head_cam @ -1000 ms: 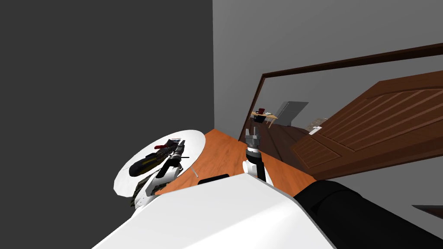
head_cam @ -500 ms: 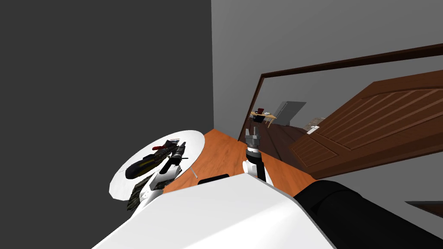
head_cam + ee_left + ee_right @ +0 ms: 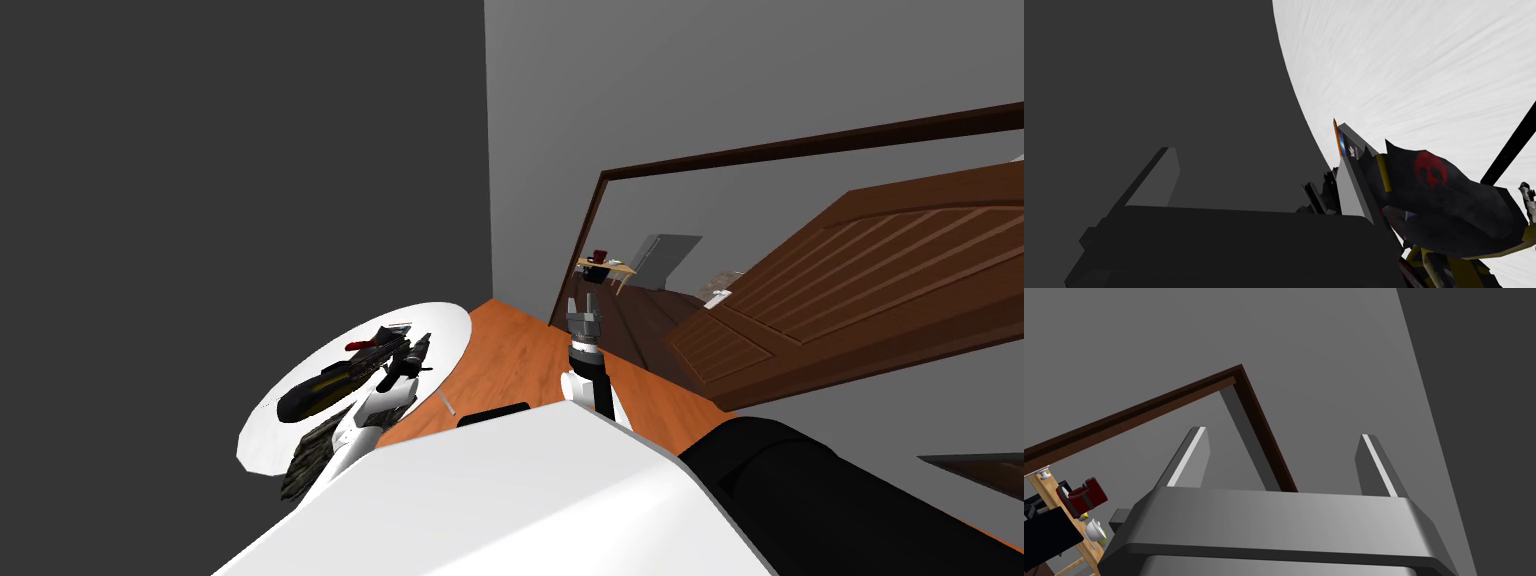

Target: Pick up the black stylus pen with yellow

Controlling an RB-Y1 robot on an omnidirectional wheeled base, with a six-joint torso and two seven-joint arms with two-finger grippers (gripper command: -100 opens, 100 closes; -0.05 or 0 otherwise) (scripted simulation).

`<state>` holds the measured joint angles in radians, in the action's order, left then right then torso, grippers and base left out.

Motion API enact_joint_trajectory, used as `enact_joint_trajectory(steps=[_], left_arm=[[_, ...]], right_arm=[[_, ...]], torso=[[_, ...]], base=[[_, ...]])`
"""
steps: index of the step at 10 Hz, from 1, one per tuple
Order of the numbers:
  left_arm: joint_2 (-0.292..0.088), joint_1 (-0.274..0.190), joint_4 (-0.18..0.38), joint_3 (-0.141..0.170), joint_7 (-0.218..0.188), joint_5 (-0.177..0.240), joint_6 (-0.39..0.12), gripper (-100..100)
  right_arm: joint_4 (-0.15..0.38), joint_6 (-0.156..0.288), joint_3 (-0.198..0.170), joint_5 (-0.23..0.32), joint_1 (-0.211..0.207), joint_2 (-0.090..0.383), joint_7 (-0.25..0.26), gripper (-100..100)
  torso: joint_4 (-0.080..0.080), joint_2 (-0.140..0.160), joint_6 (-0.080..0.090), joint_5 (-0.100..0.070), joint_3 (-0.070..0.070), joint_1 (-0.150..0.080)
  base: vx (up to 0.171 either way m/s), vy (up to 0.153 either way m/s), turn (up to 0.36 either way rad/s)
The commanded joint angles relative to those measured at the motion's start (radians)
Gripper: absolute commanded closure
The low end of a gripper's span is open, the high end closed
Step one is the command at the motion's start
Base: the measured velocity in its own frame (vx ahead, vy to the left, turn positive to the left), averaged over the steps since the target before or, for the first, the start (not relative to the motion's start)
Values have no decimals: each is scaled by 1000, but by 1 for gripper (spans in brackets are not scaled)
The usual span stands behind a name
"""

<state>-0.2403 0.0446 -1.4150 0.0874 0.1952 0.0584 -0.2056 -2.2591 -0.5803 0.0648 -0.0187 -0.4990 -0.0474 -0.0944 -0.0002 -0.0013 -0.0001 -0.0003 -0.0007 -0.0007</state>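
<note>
A long black pen-like body with a yellow band (image 3: 318,389) lies on the round white table (image 3: 440,320) at my left. In the left wrist view, black and yellow parts (image 3: 1449,265) show beside the gripper body. My left gripper (image 3: 417,346) hovers over the table's cluttered part. It is open (image 3: 1254,155), nothing lies between its fingers, and one finger (image 3: 1351,185) stands next to a black piece with a red skull mark (image 3: 1444,200). My right gripper (image 3: 586,304) is raised in front of my chest, open and empty (image 3: 1284,438).
Other small items crowd the table: a red piece (image 3: 362,343), a thin black rod (image 3: 1506,150), a flat card with an orange edge (image 3: 1338,137). An orange-brown floor (image 3: 520,350) runs to an open doorway (image 3: 640,270) with a brown door (image 3: 860,290).
My head view has swung slightly, so the table sits further left and lower. The left arm has shifted a little with it over the table. The right arm is unchanged.
</note>
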Motion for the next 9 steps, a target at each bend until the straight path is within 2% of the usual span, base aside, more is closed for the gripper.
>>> enact_joint_trajectory(steps=[1,2,3,4,5,6,7,8,9], left_arm=[[-11,-24,50,1,-1,6,-16,-100],[-11,-24,68,1,-1,6,-16,-100],[-19,-58,108,3,2,9,-55,-100],[-19,-58,131,3,2,9,-55,-100],[-27,-91,159,5,5,12,-94,-100],[-27,-91,192,5,5,12,-94,-100],[-27,-91,193,5,5,12,-94,-100],[-36,-124,228,7,8,16,-132,-100],[-36,-124,255,7,8,16,-132,-100]], right_arm=[[0,0,0,0,0,0,0,0],[0,0,0,0,0,0,0,0],[0,0,0,0,0,0,0,0],[0,0,0,0,0,0,0,0],[0,0,0,0,0,0,0,0],[0,0,0,0,0,0,0,0],[0,0,0,0,0,0,0,0],[0,0,0,0,0,0,0,0],[0,0,0,0,0,0,0,0]], torso=[[0,0,0,0,0,0],[0,0,0,0,0,0],[0,1,0,0,0,1],[0,0,0,0,0,0],[0,0,0,0,0,0],[0,0,0,0,0,0],[0,0,0,0,0,0],[0,1,0,0,0,1],[0,0,0,0,0,0]], base=[[14,-10,-22],[6,-3,4],[12,-6,-27],[14,-7,-22],[17,-11,-40],[18,-8,-23],[8,-3,4],[11,-6,-30],[14,-5,-25]])
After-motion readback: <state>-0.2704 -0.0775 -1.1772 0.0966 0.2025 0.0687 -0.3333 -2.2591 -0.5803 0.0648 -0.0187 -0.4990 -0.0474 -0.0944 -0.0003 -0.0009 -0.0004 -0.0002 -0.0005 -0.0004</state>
